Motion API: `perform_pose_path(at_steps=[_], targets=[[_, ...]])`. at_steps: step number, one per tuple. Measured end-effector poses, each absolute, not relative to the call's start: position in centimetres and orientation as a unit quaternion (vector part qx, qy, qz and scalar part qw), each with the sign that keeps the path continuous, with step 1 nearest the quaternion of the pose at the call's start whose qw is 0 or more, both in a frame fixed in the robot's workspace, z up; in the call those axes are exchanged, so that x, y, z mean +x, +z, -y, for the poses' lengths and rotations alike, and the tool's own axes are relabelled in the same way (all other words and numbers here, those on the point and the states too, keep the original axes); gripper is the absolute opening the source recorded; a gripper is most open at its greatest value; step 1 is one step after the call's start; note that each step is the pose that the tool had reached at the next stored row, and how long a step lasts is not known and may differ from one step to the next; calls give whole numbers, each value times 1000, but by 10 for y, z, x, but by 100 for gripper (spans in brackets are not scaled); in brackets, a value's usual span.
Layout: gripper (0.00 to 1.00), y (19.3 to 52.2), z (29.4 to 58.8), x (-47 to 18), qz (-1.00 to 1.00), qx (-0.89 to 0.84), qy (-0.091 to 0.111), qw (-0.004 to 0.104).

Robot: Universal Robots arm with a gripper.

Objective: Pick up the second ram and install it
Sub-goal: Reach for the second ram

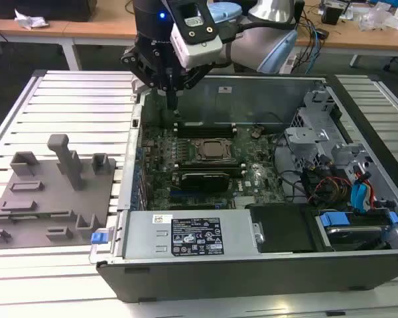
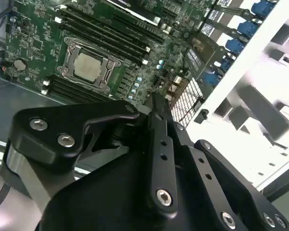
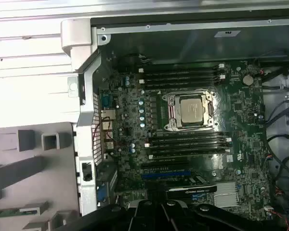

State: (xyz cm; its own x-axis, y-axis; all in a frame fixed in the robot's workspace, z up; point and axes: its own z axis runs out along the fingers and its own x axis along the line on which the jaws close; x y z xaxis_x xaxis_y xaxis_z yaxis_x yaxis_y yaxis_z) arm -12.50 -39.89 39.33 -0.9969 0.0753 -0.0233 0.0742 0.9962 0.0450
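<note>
My gripper hangs over the back corner of the open computer case, on the exterior view's left, high above the motherboard. Its fingers look pressed together, and I see nothing between them. In both wrist views its black body sits in the foreground. A narrow green strip that looks like the second ram lies in the grey fixture outside the case, apart from the gripper. Long black slots with white end clips run on both sides of the processor socket.
The grey fixture with upright holders lies on the slatted table at the exterior view's left. The case holds a power supply at the front, and drive cages and cables at the exterior view's right. Desks stand behind.
</note>
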Motion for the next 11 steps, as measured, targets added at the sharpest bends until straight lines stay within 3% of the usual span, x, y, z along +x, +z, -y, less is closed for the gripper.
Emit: perform_pose_path(at_steps=[11], targets=[[11, 393, 399, -182, -999, 37, 22, 13]])
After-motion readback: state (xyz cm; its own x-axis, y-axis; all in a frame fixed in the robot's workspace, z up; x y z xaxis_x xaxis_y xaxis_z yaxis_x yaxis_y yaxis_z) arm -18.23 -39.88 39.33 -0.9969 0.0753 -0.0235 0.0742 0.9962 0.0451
